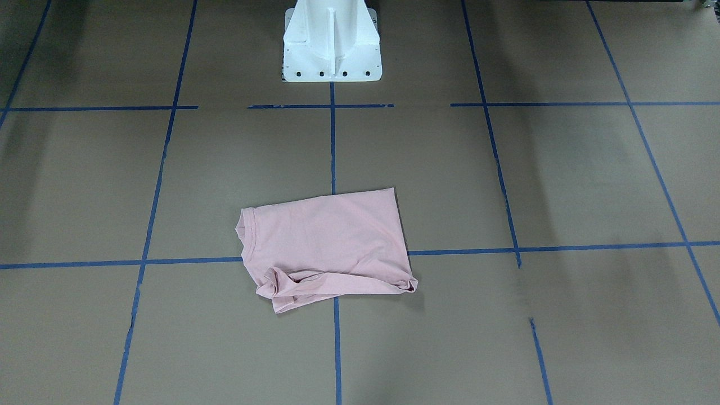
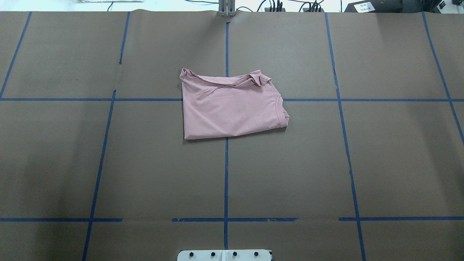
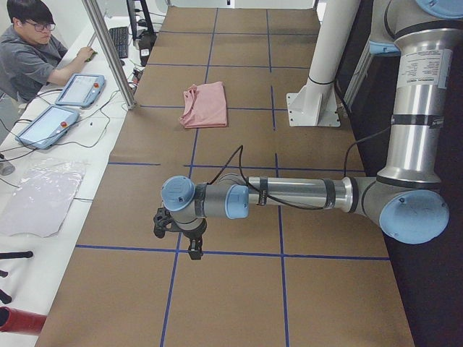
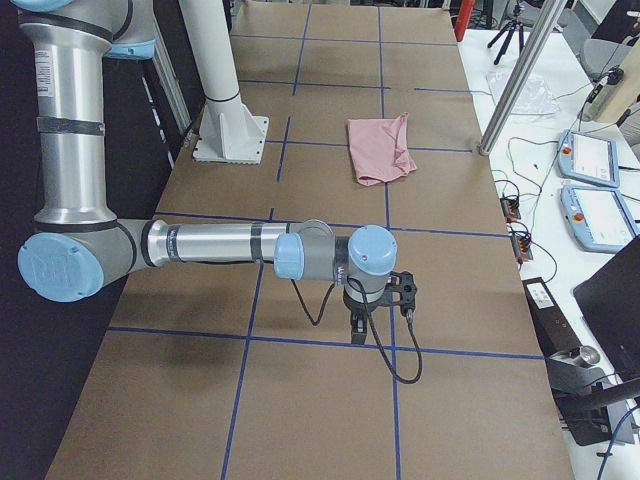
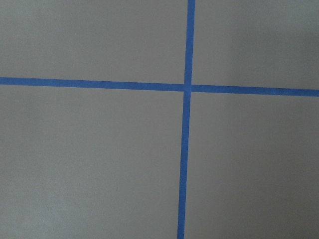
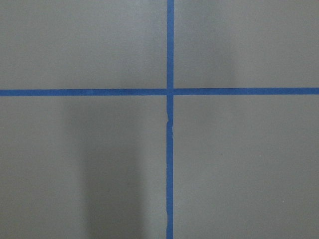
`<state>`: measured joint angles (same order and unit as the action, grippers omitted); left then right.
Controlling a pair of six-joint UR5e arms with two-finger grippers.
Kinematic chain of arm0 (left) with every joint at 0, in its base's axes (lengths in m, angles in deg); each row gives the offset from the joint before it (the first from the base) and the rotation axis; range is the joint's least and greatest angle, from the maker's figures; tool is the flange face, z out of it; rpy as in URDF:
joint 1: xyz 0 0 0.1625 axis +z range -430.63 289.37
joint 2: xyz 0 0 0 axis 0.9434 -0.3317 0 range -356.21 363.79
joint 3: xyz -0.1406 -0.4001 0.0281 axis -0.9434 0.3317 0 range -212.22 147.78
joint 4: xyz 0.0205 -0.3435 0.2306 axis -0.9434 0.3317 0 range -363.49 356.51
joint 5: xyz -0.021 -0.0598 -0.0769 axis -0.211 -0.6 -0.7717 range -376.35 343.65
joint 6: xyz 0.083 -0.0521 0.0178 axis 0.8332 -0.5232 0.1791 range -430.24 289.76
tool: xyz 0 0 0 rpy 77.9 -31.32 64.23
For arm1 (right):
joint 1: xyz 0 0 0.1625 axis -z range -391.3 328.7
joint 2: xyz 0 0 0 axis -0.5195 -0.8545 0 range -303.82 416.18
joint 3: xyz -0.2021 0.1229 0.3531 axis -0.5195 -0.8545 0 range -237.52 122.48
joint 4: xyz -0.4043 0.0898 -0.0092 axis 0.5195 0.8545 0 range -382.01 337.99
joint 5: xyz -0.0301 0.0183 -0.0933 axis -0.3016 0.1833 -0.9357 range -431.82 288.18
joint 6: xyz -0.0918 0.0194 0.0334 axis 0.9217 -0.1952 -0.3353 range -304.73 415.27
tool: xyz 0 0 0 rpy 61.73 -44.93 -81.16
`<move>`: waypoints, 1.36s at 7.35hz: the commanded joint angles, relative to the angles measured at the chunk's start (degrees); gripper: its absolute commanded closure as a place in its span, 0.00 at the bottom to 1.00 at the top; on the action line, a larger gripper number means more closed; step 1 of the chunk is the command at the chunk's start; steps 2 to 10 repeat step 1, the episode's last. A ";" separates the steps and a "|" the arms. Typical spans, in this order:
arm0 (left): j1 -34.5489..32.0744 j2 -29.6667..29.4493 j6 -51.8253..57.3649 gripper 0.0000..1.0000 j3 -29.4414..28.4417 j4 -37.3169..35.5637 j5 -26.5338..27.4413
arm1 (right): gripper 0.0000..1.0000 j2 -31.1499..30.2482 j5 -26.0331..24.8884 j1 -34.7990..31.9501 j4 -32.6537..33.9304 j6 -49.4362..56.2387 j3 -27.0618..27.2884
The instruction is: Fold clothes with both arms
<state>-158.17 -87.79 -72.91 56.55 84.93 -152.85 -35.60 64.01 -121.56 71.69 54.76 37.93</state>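
- 1 T-shirt (image 2: 232,107), pale pink, short-sleeved: folded into a rough rectangle and lying flat on the desk (image 2: 380,163) near its middle. It sits where the centre tape line meets the cross line farther from the robot. The ribbed collar faces the robot's right. The edge away from the robot is bunched and wrinkled, and the other edges lie fairly straight.
- 1 left arm (image 3: 289,194): stretched out level and low over the desk's left end, well apart from the T-shirt.
- 1 left hand (image 3: 193,248): black, pointing down, hanging well above the desk near a tape crossing. It holds nothing. From this side view I cannot tell whether the fingers are spread or pressed together.
- 1 right arm (image 4: 220,243): stretched out level over the desk's right end, well apart from the T-shirt.
- 1 right hand (image 4: 358,332): black, pointing down above a tape line, with a black cable looping beside it. It holds nothing, and I cannot tell how its fingers stand.
- 1 desk cover: brown paper marked into a grid by blue tape lines (image 2: 226,174).
- 1 white pedestal (image 1: 332,50): bolted at the robot's edge, on the centre line.
- 2 wrist views: each shows 1 tape crossing on brown paper.
- 1 person (image 3: 32,54): seated beside the desk, with 2 tablets (image 3: 79,89) near.
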 commanded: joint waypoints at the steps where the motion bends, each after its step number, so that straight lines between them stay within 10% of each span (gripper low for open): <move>1: 0.00 0.00 -0.06 0.00 0.00 0.09 0.00 | 0.00 0.02 -0.03 0.00 0.00 0.07 0.08; 10: 0.00 0.00 -0.06 0.00 0.00 0.09 0.00 | 0.00 0.02 -0.03 0.00 0.00 0.07 0.08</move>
